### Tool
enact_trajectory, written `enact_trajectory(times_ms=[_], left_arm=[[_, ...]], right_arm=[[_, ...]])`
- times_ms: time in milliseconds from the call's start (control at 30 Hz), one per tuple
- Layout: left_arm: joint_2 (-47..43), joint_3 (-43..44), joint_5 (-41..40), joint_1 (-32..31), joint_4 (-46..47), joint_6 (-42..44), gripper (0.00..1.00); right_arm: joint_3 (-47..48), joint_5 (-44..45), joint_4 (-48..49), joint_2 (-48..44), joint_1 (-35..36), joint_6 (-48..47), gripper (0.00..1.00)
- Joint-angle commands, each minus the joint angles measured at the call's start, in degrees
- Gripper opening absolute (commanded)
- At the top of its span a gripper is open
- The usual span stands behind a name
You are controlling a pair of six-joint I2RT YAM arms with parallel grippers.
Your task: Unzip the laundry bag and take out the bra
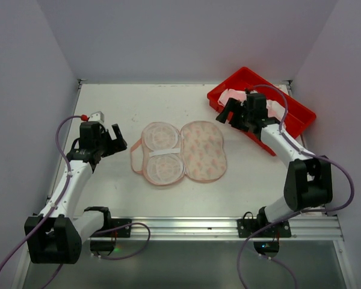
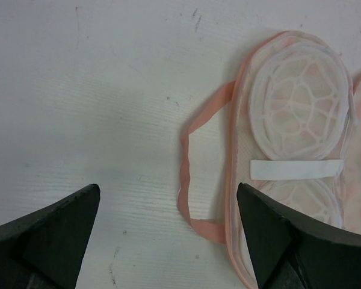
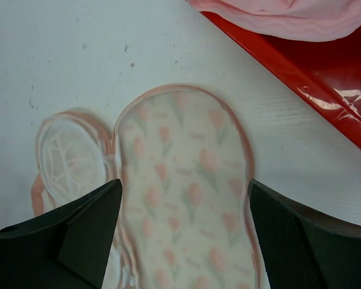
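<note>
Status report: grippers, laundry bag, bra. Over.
Left gripper, right gripper open, empty. Printed cream clamshell laundry bag open flat. Pale pink fabric bra in red plastic tray. Nothing in way.

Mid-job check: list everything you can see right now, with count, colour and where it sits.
laundry bag: one, cream with pink-orange print and pink edging; lying open flat mid-table, white mesh-lined half on the left, printed half on the right.
carry loop: one, pink-orange; on the bag's left edge, flat on the table.
bra: one, pale pink; bundled in the red tray.
red tray: one, red; far right corner.
table: one, white; under everything.
left gripper: one, black fingers; open, holding nothing, left of the bag.
right gripper: one, black fingers; open, holding nothing, by the tray's left end, facing the bag.
</note>
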Motion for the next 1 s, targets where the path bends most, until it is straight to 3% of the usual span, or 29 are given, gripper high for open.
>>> enact_trajectory(times_ms=[0, 133, 367, 633, 767, 967], left_arm=[[-0.6, -0.1, 1.2, 0.4, 2.2, 1.7, 1.00], [-1.1, -0.3, 0.9, 0.4, 2.2, 1.6, 0.99], [-1.2, -0.3, -0.2, 0.4, 2.0, 1.7, 0.99], [0.0, -0.1, -1.0, 0.4, 1.9, 1.8, 0.99], [0.5, -0.1, -1.1, 0.4, 1.8, 1.8, 0.99], [0.5, 0.1, -1.3, 0.4, 1.7, 1.8, 0.99]], right_arm=[[4.0, -4.3, 8.1, 2.2, -0.3, -1.7, 0.86], [12.1, -2.1, 8.6, 8.5, -0.9, -1.6, 0.87], [29.9, -5.7, 3.3, 26.0, -3.9, 2.2, 0.89], [45.0, -8.0, -9.9, 42.1, -8.3, 6.6, 0.94], [51.8, -4.9, -14.3, 45.8, -10.3, 7.2, 0.97], [48.9, -9.1, -8.4, 42.0, -13.4, 5.3, 0.99]])
